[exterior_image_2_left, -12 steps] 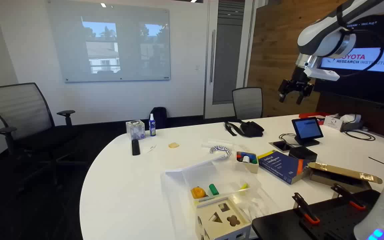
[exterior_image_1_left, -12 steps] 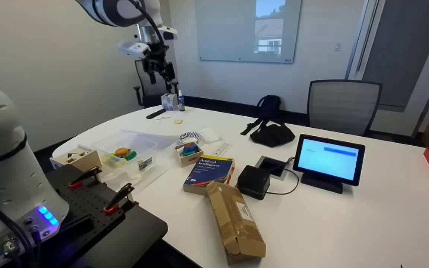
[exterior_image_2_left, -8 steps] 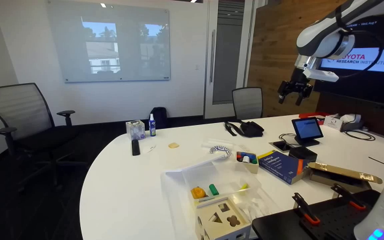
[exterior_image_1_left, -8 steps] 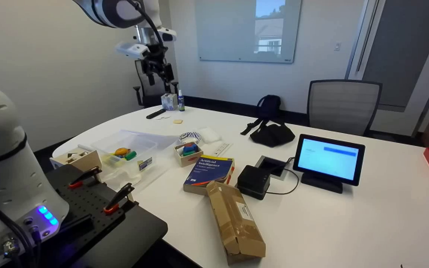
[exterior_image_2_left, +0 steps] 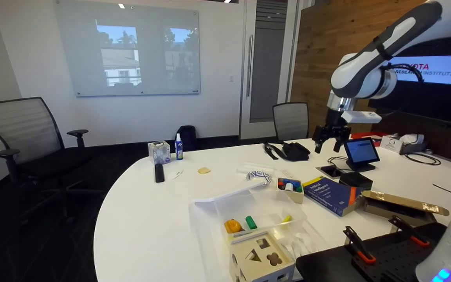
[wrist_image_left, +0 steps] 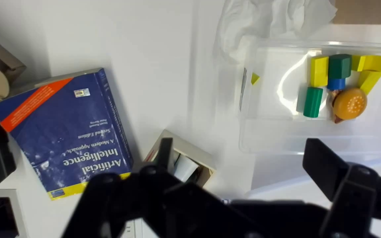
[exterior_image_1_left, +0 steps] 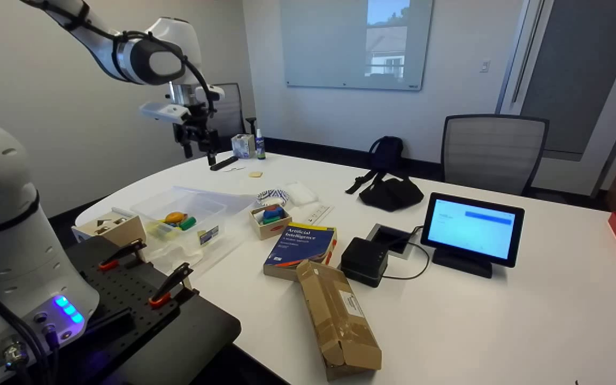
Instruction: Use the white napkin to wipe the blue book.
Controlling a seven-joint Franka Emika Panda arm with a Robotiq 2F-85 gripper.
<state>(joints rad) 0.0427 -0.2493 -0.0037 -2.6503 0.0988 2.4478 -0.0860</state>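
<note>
Jaws spread well apart, the gripper (exterior_image_2_left: 327, 148) hangs above the table (exterior_image_2_left: 143, 223) in both exterior views, pointing down. In the wrist view, the blue book (wrist_image_left: 74, 129) lies flat on the left, its title upside down. To its right sits a small open box (wrist_image_left: 190, 147), partly hidden by the gripper. Farther right, a clear plastic bin (wrist_image_left: 270, 132) holds yellow and green blocks (wrist_image_left: 319, 71) and a round orange toy (wrist_image_left: 350, 103). Soft, crumpled white material (wrist_image_left: 243, 23) lies just beside the bin; whether it is the napkin, I cannot tell. In an exterior view, a long cardboard box (exterior_image_1_left: 335, 315) lies nearer than the book, its far end at the book's near edge. A black device (exterior_image_1_left: 364, 261) sits just right of the book, and a tablet (exterior_image_1_left: 474, 230) with a lit screen stands farther right. A black bag (exterior_image_1_left: 391, 194) lies toward the far edge of the table. At the far left, a tissue box (exterior_image_1_left: 243, 146) stands beside a blue spray bottle (exterior_image_1_left: 260, 147), with a black remote (exterior_image_1_left: 224, 163) near them.
</note>
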